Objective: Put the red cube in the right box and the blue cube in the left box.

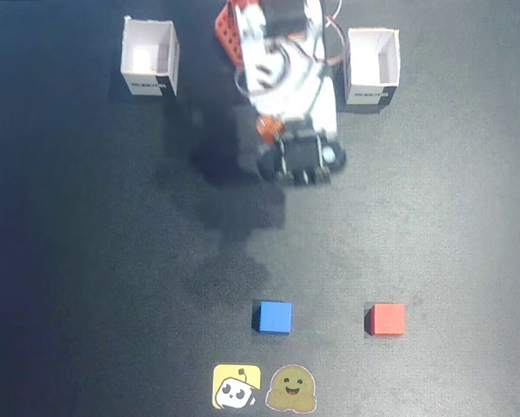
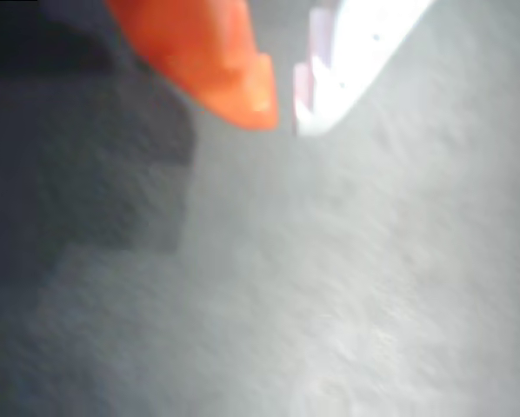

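blue cube (image 1: 275,317) lies left of red cube (image 1: 387,319), apart.

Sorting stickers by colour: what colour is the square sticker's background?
Yellow; the square sticker shows best in the fixed view.

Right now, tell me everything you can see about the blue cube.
The blue cube is a small solid block with plain matte faces, sitting flat on the dark mat in the fixed view. Nothing touches it. The red cube lies apart to its right, two stickers just below, and the tool is well above. The wrist view misses it.
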Controlling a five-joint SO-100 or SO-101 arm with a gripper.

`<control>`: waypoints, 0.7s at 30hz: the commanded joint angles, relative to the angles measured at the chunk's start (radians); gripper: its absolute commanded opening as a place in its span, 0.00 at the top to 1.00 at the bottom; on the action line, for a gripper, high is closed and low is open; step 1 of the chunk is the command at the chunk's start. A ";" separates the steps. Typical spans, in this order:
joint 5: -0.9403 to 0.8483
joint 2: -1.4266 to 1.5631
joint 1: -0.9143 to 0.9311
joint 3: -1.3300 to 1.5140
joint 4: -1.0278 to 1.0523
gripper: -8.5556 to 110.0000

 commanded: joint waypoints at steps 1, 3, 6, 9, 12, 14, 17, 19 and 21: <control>0.023 -0.143 -0.025 -0.130 -0.044 0.92; 0.028 -0.201 -0.034 -0.170 -0.060 0.91; 0.037 -0.270 -0.049 -0.218 -0.091 0.89; 0.041 -0.370 -0.067 -0.296 -0.104 0.85; 0.052 -0.454 -0.083 -0.368 -0.112 0.83; 0.060 -0.499 -0.094 -0.400 -0.127 0.82; 0.087 -0.569 -0.109 -0.449 -0.144 0.81; 0.101 -0.612 -0.120 -0.477 -0.166 0.81; 0.127 -0.657 -0.132 -0.505 -0.178 0.81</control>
